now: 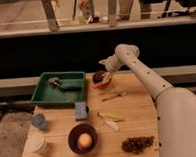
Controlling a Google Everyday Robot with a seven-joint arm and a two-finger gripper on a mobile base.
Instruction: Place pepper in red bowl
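Observation:
The small orange-red bowl [101, 80] with a dark inside sits at the far middle of the wooden table [138, 110], just right of the green tray. My gripper [104, 67] hangs right above the bowl's far rim, at the end of the white arm [141, 73] that reaches in from the right. A small dark red piece, possibly the pepper [97, 75], shows at the bowl's far edge under the gripper; I cannot tell whether it is held or lying in the bowl.
A green tray [45, 94] with a dark tool in it stands at the back left. A blue sponge [81, 110], a larger dark maroon bowl [71, 138] with a yellow-orange ball [84, 140], a blue cup [39, 121], a white cup [36, 145], cutlery [114, 96], a pale utensil [110, 121] and grapes [137, 143] lie on the table.

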